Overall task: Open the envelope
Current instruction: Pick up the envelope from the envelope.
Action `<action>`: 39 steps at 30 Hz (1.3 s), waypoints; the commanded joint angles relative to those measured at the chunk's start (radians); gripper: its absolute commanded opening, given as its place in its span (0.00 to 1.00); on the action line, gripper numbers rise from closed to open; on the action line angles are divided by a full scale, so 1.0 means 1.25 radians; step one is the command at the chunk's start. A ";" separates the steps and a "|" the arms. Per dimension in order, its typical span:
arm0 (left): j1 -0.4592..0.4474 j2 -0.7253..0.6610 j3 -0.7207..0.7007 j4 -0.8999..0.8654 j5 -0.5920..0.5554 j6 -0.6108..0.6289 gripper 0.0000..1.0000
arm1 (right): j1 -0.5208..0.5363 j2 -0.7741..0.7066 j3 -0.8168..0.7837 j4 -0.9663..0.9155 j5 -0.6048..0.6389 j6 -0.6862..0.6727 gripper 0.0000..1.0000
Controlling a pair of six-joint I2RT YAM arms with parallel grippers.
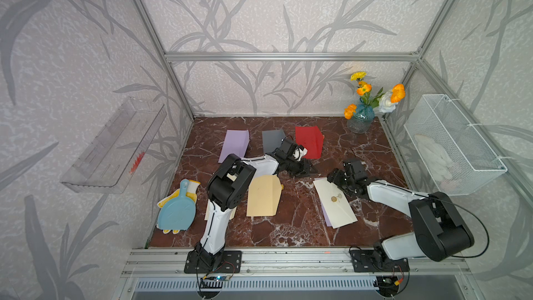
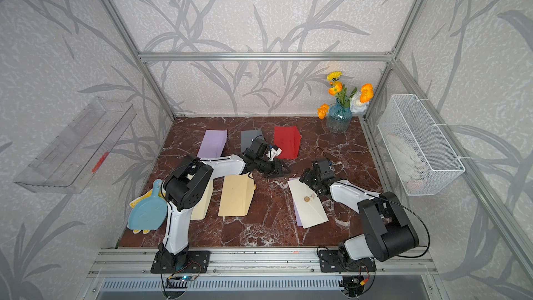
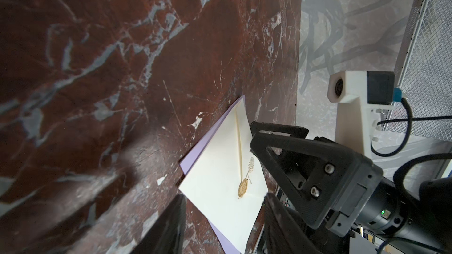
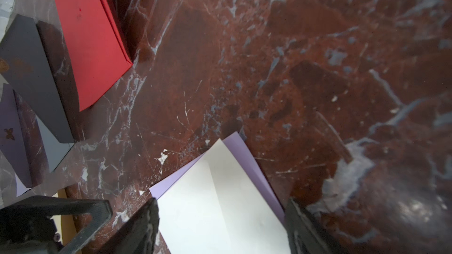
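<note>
The sealed envelope (image 1: 336, 200) lies on a lilac sheet (image 4: 242, 150) right of centre on the tabletop (image 1: 288, 226), its far end under the right hand (image 1: 332, 178), released astride it, likely for pinning, while the left hand (image 1: 310, 171), also released, hovers nearby for the flap.

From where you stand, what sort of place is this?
Probably a robot test booth dressed like a room: silver aluminium frame bars, grey leaf-patterned wallpaper panels, and white-and-black robot arms bolted to a metal front rail.
</note>
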 commanded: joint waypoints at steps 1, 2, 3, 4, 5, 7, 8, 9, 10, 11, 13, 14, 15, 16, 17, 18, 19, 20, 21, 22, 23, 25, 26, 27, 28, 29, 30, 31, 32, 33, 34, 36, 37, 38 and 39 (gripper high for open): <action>-0.007 0.009 0.011 0.005 0.012 -0.001 0.51 | 0.000 0.032 -0.044 -0.101 -0.035 0.017 0.81; -0.006 0.007 0.007 0.006 0.012 -0.001 0.51 | 0.000 0.023 -0.044 -0.107 -0.027 0.013 0.81; -0.007 0.007 0.005 0.006 0.012 -0.001 0.51 | 0.000 0.014 -0.043 -0.113 -0.020 0.009 0.81; -0.007 0.007 0.003 0.005 0.012 0.000 0.51 | 0.000 0.000 -0.040 -0.125 -0.011 0.004 0.81; -0.007 0.007 0.003 0.003 0.013 0.001 0.51 | 0.000 -0.014 -0.034 -0.142 0.000 -0.004 0.81; -0.006 0.007 0.003 0.000 0.014 0.003 0.51 | 0.000 -0.050 -0.025 -0.176 0.024 -0.020 0.81; -0.006 0.007 0.003 -0.003 0.014 0.004 0.51 | 0.000 -0.072 -0.019 -0.198 0.038 -0.026 0.81; -0.006 0.006 0.002 -0.006 0.013 0.006 0.51 | 0.000 -0.091 -0.016 -0.217 0.046 -0.033 0.81; -0.007 0.005 0.001 -0.009 0.012 0.007 0.51 | 0.000 -0.113 -0.014 -0.235 0.053 -0.039 0.81; -0.007 0.005 0.001 -0.012 0.012 0.009 0.51 | 0.000 -0.133 -0.012 -0.254 0.057 -0.042 0.81; -0.007 0.005 -0.001 -0.019 0.011 0.012 0.51 | 0.000 -0.161 -0.014 -0.273 0.051 -0.046 0.81; -0.006 0.007 -0.002 -0.020 0.011 0.013 0.51 | 0.000 -0.169 -0.017 -0.278 0.043 -0.046 0.81; -0.007 0.007 -0.003 -0.023 0.012 0.014 0.51 | 0.000 -0.174 -0.019 -0.280 0.032 -0.044 0.81; -0.006 0.008 -0.003 -0.026 0.012 0.014 0.51 | 0.000 -0.175 -0.026 -0.278 0.018 -0.039 0.81; -0.006 0.008 -0.004 -0.028 0.012 0.014 0.51 | 0.000 -0.175 -0.032 -0.272 0.003 -0.034 0.81; -0.007 0.008 -0.006 -0.028 0.012 0.014 0.51 | -0.001 -0.175 -0.038 -0.266 -0.009 -0.028 0.81; -0.006 0.006 -0.008 -0.029 0.012 0.015 0.51 | 0.000 -0.175 -0.048 -0.256 -0.021 -0.021 0.81; -0.006 0.006 -0.009 -0.033 0.011 0.016 0.51 | 0.000 -0.176 -0.059 -0.246 -0.030 -0.014 0.81; -0.007 0.004 -0.010 -0.036 0.009 0.019 0.51 | 0.000 -0.175 -0.068 -0.237 -0.038 -0.008 0.81; -0.006 0.003 -0.012 -0.037 0.009 0.020 0.51 | 0.000 -0.174 -0.077 -0.231 -0.045 -0.002 0.81; -0.006 0.003 -0.014 -0.038 0.008 0.020 0.51 | 0.001 -0.173 -0.086 -0.226 -0.050 0.002 0.81; -0.007 0.003 -0.018 -0.039 0.007 0.020 0.51 | 0.001 -0.168 -0.100 -0.218 -0.058 0.009 0.80; -0.006 0.004 -0.020 -0.038 0.006 0.020 0.51 | 0.001 -0.165 -0.108 -0.208 -0.063 0.012 0.81; -0.007 0.005 -0.022 -0.037 0.006 0.020 0.51 | 0.001 -0.161 -0.114 -0.199 -0.067 0.016 0.81; -0.006 0.007 -0.024 -0.037 0.005 0.019 0.51 | 0.001 -0.155 -0.119 -0.185 -0.075 0.020 0.81; -0.006 0.009 -0.026 -0.037 0.005 0.019 0.51 | 0.002 -0.148 -0.121 -0.175 -0.083 0.022 0.81; -0.007 0.010 -0.026 -0.037 0.005 0.018 0.51 | 0.003 -0.142 -0.121 -0.169 -0.088 0.024 0.80; -0.007 0.012 -0.028 -0.037 0.006 0.017 0.51 | 0.006 -0.136 -0.120 -0.162 -0.090 0.026 0.81; -0.007 0.012 -0.030 -0.037 0.006 0.017 0.51 | 0.011 -0.131 -0.118 -0.156 -0.090 0.027 0.81; -0.007 0.012 -0.032 -0.038 0.006 0.017 0.51 | 0.014 -0.128 -0.114 -0.152 -0.088 0.028 0.81; -0.007 0.012 -0.034 -0.041 0.005 0.018 0.51 | 0.018 -0.124 -0.112 -0.149 -0.088 0.028 0.81; -0.007 0.009 -0.042 -0.045 0.002 0.021 0.51 | 0.021 -0.115 -0.106 -0.145 -0.088 0.028 0.81; -0.006 0.008 -0.046 -0.048 0.000 0.023 0.51 | 0.022 -0.109 -0.104 -0.142 -0.088 0.028 0.81; -0.006 0.005 -0.052 -0.051 -0.006 0.026 0.51 | 0.022 -0.103 -0.103 -0.141 -0.088 0.027 0.81; -0.006 0.000 -0.057 -0.055 -0.012 0.028 0.50 | 0.022 -0.099 -0.103 -0.140 -0.088 0.027 0.81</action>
